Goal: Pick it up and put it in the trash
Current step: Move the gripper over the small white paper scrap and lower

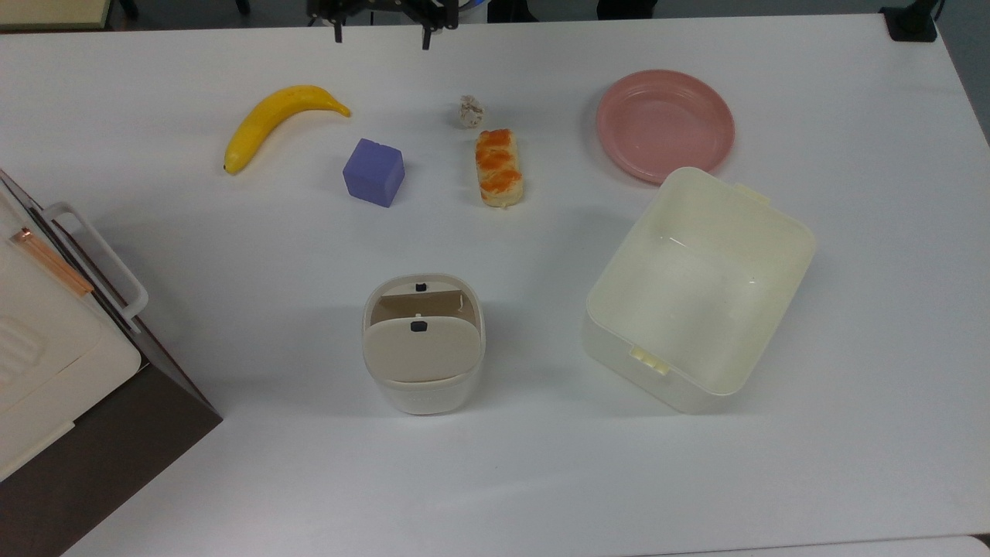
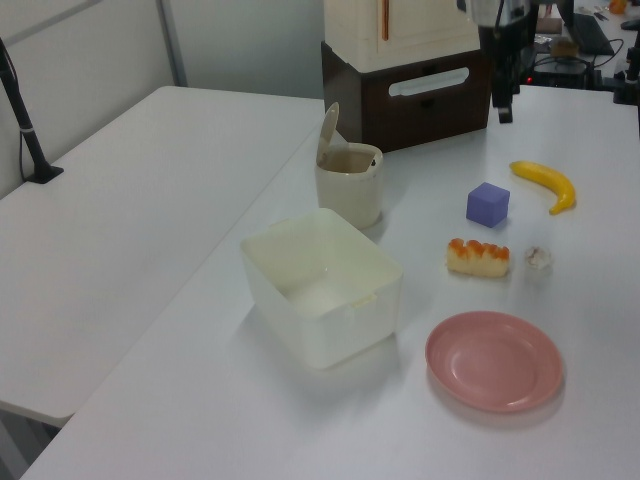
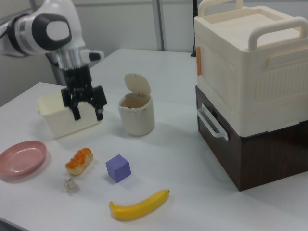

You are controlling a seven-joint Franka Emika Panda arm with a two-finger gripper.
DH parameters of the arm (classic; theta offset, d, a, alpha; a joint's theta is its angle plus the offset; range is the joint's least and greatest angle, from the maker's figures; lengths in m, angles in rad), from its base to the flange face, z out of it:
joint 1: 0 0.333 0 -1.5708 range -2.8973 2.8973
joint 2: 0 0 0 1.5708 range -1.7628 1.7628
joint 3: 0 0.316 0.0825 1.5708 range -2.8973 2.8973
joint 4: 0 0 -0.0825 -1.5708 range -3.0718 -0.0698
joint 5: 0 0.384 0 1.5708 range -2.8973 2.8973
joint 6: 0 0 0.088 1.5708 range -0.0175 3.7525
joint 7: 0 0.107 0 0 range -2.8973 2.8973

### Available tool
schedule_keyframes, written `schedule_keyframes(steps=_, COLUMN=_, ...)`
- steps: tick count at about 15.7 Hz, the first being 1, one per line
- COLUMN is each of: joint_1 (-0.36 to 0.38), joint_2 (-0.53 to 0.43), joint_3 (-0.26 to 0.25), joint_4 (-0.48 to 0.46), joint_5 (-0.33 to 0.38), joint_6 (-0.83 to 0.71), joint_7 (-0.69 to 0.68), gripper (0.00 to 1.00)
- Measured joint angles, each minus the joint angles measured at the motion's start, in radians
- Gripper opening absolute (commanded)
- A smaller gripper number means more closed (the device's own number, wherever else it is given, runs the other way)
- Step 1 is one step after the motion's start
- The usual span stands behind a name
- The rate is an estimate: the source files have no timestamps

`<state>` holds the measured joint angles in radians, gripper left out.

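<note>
The paper wad (image 1: 469, 111) is a tiny whitish crumple lying on the white table just beyond one end of the orange-glazed bread stick (image 1: 498, 167); it also shows as a small speck (image 2: 539, 258) (image 3: 70, 184). The trash (image 1: 423, 344) is a small white bin near the table's middle, its beige lid tipped up and the mouth open (image 2: 349, 183) (image 3: 137, 111). My gripper (image 1: 381, 39) hangs open and empty well above the table at the top view's upper edge, left of the wad. Its two black fingers are spread wide (image 3: 88, 115) (image 2: 505, 112).
A banana (image 1: 278, 116) and a purple cube (image 1: 374, 172) lie at the top view's left of the wad. A pink plate (image 1: 665, 124) and an open cream box (image 1: 657, 379) are on the top view's right. Stacked cream and brown containers (image 1: 46, 340) fill the lower left corner.
</note>
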<state>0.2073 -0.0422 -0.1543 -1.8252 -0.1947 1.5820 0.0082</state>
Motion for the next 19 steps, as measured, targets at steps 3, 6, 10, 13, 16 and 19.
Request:
schedule_keyframes(steps=3, joint_1=0.04, joint_2=0.008, joint_3=0.0, joint_4=-0.081, joint_5=-0.048, joint_6=-0.006, joint_7=-0.004, gripper=0.96)
schedule_keyframes(steps=6, joint_1=0.055, joint_2=0.015, joint_3=0.0, joint_4=-0.135, joint_5=-0.073, joint_6=-0.007, joint_7=-0.02, gripper=1.0)
schedule_keyframes(steps=10, joint_1=0.103, joint_2=0.035, joint_3=0.0, joint_4=-0.216, joint_5=-0.132, joint_6=-0.022, joint_7=-0.098, gripper=1.0)
schedule_keyframes(steps=13, joint_1=0.116, joint_2=0.036, joint_3=0.0, joint_4=-0.218, joint_5=-0.137, joint_6=-0.069, joint_7=-0.23, gripper=1.0)
schedule_keyframes(steps=16, joint_1=0.11, joint_2=0.03, joint_3=-0.003, joint_4=-0.203, joint_5=-0.069, joint_6=0.026, joint_7=-0.163, gripper=1.0)
schedule_keyframes(steps=19, joint_1=0.108, joint_2=0.029, joint_3=-0.005, joint_4=-0.2, joint_5=-0.015, joint_6=0.17, joint_7=0.006, gripper=1.0)
